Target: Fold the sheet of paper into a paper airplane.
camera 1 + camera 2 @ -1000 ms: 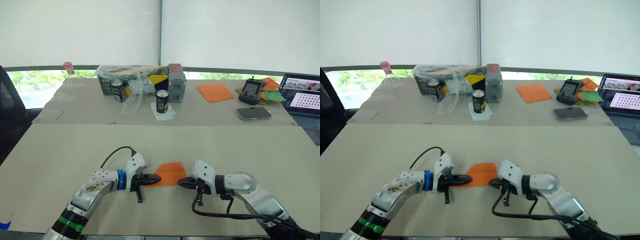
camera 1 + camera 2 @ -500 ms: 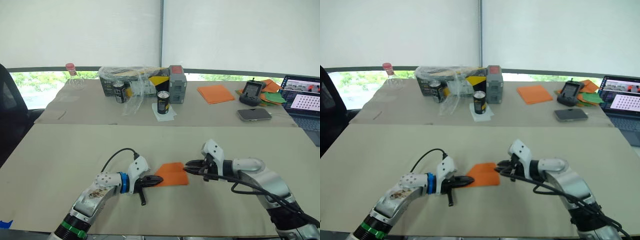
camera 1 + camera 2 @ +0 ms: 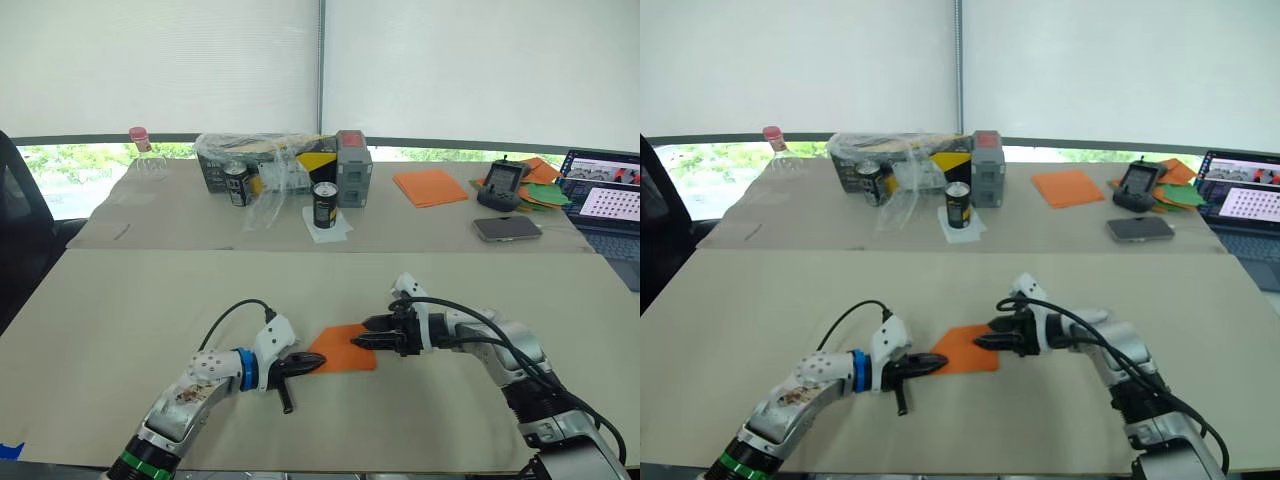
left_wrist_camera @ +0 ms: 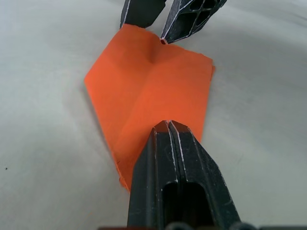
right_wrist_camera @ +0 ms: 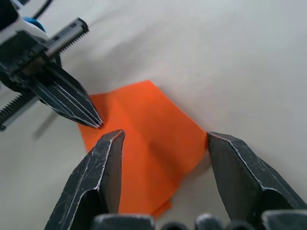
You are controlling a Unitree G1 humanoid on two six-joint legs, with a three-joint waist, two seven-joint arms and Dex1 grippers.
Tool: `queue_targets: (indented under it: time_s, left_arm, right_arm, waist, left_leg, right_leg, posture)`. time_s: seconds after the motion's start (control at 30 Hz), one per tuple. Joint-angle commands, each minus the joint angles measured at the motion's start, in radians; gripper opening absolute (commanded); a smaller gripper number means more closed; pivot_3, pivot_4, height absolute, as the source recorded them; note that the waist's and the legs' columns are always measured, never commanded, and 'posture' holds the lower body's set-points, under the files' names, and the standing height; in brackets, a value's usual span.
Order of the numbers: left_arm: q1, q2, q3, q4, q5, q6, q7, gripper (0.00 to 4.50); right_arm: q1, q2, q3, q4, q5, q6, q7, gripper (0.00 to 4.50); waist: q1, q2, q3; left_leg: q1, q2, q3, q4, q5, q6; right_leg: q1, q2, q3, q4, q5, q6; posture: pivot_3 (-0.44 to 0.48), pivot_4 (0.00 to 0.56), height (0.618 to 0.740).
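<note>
Left eye view: the bright-orange sheet of paper (image 3: 343,349), partly folded with creased layers, lies flat on the pale beige table (image 3: 120,310), low in the frame and a little right of centre. The left gripper (image 3: 312,364) reaches in from the lower left, its two black fingers pressed together with their tips on the paper's left corner. In the left wrist view those fingers (image 4: 175,163) show as one closed wedge, tip resting on the near point of the orange sheet of paper (image 4: 148,88), with a centre crease running away from it.

The right gripper (image 3: 362,341) comes in from the right of the frame at the paper's right edge. In the right wrist view its fingers (image 5: 108,172) stand well apart, straddling the near edge of the orange paper (image 5: 144,139), with nothing between them but paper lying on the table; the left gripper's closed tip (image 5: 91,117) touches the far corner.

Across the upper part of the left eye view, on a second table, sit a crumpled clear plastic wrap over a dark box (image 3: 262,160), two dark drink cans (image 3: 325,203), a grey rectangular case (image 3: 353,154), a flat stack of orange sheets (image 3: 430,185), a dark handheld controller (image 3: 500,183), a grey phone (image 3: 507,227), a mixed orange-and-green paper pile (image 3: 543,190) and, at the right edge, an open laptop (image 3: 608,195).
</note>
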Motion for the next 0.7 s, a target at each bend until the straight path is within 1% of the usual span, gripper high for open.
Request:
queue_targets:
  time_s: [0.03, 0.1, 0.13, 0.23, 0.27, 0.4, 0.57, 0.7]
  left_arm:
    - [0.028, 0.003, -0.024, 0.016, 0.018, 0.025, -0.002, 0.0]
    - [0.033, 0.004, -0.023, 0.012, 0.016, 0.026, -0.001, 0.0]
    - [0.036, 0.005, -0.023, 0.012, 0.016, 0.025, -0.002, 0.0]
    - [0.043, 0.018, -0.022, 0.015, 0.017, 0.02, -0.016, 0.0]
    - [0.043, 0.02, -0.019, 0.017, 0.017, 0.02, -0.018, 0.0]
    - [0.034, 0.021, -0.012, 0.023, 0.016, 0.025, -0.027, 0.0]
    - [0.028, 0.017, -0.012, 0.029, 0.018, 0.025, -0.031, 0.0]
    - [0.026, 0.014, -0.014, 0.031, 0.026, -0.013, -0.038, 0.0]
  right_arm:
    - [-0.015, 0.004, 0.004, -0.015, 0.011, -0.001, 0.022, 2.96]
    - [-0.01, -0.005, -0.001, -0.012, -0.006, -0.034, 0.014, 2.96]
    - [-0.006, -0.012, -0.002, -0.004, -0.023, -0.065, 0.009, 2.72]
    - [0.002, -0.019, -0.034, 0.008, -0.015, -0.085, 0.008, 1.85]
    - [0.006, -0.024, -0.037, 0.001, -0.013, -0.09, 0.014, 1.44]
    - [0.023, -0.038, -0.037, -0.037, -0.009, -0.119, 0.035, 0.04]
    - [0.065, -0.048, -0.015, -0.112, -0.024, -0.171, 0.05, 0.01]
    - [0.125, -0.068, 0.014, -0.143, -0.08, -0.323, 0.084, 0.01]
  waist:
    - [0.0, 0.0, 0.0]
    - [0.0, 0.0, 0.0]
    - [0.0, 0.0, 0.0]
    - [0.0, 0.0, 0.0]
    - [0.0, 0.0, 0.0]
    - [0.0, 0.0, 0.0]
    - [0.0, 0.0, 0.0]
    - [0.0, 0.0, 0.0]
  left_leg:
    - [0.0, 0.0, 0.0, 0.0, 0.0, 0.0]
    - [0.0, 0.0, 0.0, 0.0, 0.0, 0.0]
    - [0.0, 0.0, 0.0, 0.0, 0.0, 0.0]
    - [0.0, 0.0, 0.0, 0.0, 0.0, 0.0]
    - [0.0, 0.0, 0.0, 0.0, 0.0, 0.0]
    - [0.0, 0.0, 0.0, 0.0, 0.0, 0.0]
    - [0.0, 0.0, 0.0, -0.001, 0.0, 0.0]
    - [0.0, 0.0, 0.0, -0.001, 0.0, 0.0]
  right_leg:
    - [0.0, 0.0, 0.0, 0.0, 0.0, 0.0]
    - [0.0, 0.0, 0.0, 0.0, 0.0, 0.0]
    - [0.0, 0.0, 0.0, 0.0, 0.0, 0.0]
    - [0.0, 0.0, 0.0, 0.0, 0.0, 0.0]
    - [0.0, 0.0, 0.0, 0.0, 0.0, 0.0]
    - [0.0, 0.0, 0.0, 0.0, 0.0, 0.0]
    - [0.0, 0.0, 0.0, 0.0, 0.0, 0.0]
    - [0.0, 0.0, 0.0, -0.001, 0.0, 0.0]
  posture:
    - [0.0, 0.15, 0.74]
    - [0.0, 0.15, 0.74]
    - [0.0, 0.15, 0.74]
    - [0.0, 0.15, 0.74]
    - [0.0, 0.15, 0.74]
    - [0.0, 0.15, 0.74]
    - [0.0, 0.15, 0.74]
    - [0.0, 0.15, 0.74]
